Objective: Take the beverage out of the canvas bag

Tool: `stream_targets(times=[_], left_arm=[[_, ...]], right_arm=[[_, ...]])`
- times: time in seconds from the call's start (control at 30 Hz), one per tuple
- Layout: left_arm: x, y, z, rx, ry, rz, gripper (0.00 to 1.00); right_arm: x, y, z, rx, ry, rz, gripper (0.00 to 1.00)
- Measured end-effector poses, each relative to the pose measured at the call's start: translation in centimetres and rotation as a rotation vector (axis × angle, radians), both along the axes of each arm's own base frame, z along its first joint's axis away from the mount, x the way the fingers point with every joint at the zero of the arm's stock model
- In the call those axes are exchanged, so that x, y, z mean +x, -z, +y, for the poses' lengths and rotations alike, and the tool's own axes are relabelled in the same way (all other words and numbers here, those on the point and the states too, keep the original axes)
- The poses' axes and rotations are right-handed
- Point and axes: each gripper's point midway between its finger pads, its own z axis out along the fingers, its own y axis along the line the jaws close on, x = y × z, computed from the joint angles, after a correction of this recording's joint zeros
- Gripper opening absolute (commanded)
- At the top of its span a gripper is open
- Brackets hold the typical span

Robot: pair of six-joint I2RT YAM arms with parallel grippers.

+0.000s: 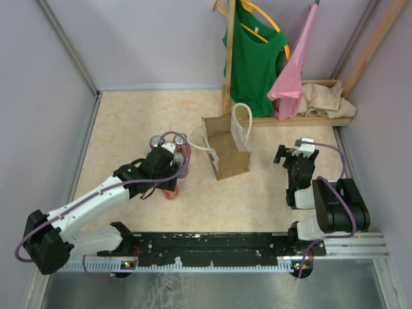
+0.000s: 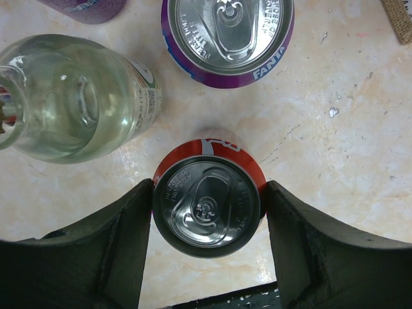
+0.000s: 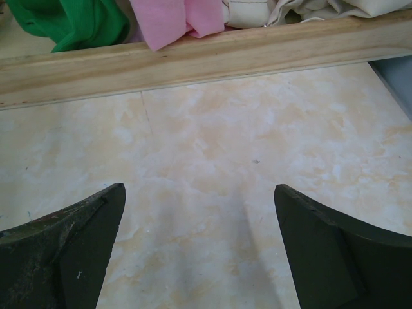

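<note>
The tan canvas bag (image 1: 226, 152) stands open mid-table, its cream rope handles (image 1: 242, 120) up; no drink shows inside it. Its corner shows in the left wrist view (image 2: 400, 17). A red drinks can (image 2: 207, 201) stands upright on the table left of the bag (image 1: 171, 192). My left gripper (image 2: 207, 239) is over it, one finger against each side of the can. My right gripper (image 3: 199, 251) is open and empty above bare table, right of the bag (image 1: 293, 158).
A purple Fanta can (image 2: 226, 35), a clear glass bottle (image 2: 77, 96) and another purple can (image 2: 87, 6) stand just beyond the red can. A wooden rack (image 1: 302, 120) with green and pink garments and a beige cloth heap (image 1: 325, 98) stands at the back right.
</note>
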Motion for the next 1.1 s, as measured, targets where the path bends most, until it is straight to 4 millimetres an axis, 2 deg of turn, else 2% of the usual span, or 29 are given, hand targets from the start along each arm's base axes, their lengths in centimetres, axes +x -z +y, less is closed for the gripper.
stream_targets(times=[0.07,0.3,0.43,0.5,0.67,0.73,0.77,1.1], left_arm=[[-0.02,0.21,0.02,0.006,0.000,0.007,0.00],[-0.20,0.49,0.16,0.013,-0.007,0.021,0.22],[-0.24,0.50,0.08,0.007,-0.014,0.023,0.58],[-0.29,0.51,0.00,0.003,-0.017,0.024,0.67],[-0.36,0.51,-0.06,-0.001,-0.021,0.025,0.77],[-0.41,0.53,-0.08,-0.003,-0.024,0.028,0.95],[-0.42,0.52,-0.13,-0.004,-0.023,0.027,0.99],[-0.52,0.03,-0.35,-0.021,-0.025,0.018,0.99]], right_arm=[[0.00,0.00,0.00,0.000,0.000,0.000,0.99],[0.00,0.00,0.00,0.000,0.000,0.000,0.99],[0.00,0.00,-0.01,0.000,0.000,0.000,0.99],[0.00,0.00,0.00,0.000,0.000,0.000,0.99],[0.00,0.00,-0.01,0.000,0.000,0.000,0.99],[0.00,0.00,0.00,0.000,0.000,0.000,0.99],[0.00,0.00,-0.01,0.000,0.000,0.000,0.99],[0.00,0.00,0.00,0.000,0.000,0.000,0.99]])
